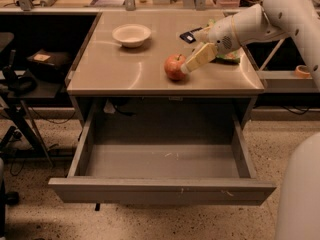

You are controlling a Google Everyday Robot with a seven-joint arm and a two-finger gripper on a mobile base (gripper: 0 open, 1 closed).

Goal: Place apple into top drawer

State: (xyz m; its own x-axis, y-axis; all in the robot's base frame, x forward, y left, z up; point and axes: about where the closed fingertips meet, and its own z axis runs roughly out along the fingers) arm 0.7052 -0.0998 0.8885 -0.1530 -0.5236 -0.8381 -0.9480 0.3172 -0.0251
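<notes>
Camera view: one gripper, cream-coloured and slanting down from the right, meets the right side of the apple; whether it is apart or together cannot be told from this angle. The one apple sits on the worktop, close to the front edge and outside the drawer. The one open drawer, below and in front of the apple, stands pulled out, its grey floor marked with a few small white scuffs and open room above it from wall to wall. One white bowl rests behind and to the left of the apple, well apart from it. Behind and to the right of the apple, the white arm covers most of a green packet and sits beside a small dark item; what either is cannot be made out. Far below and right of the apple, a pale rounded body is cut off by the frame's edge. A stretch of smooth worktop lies left of the apple.
</notes>
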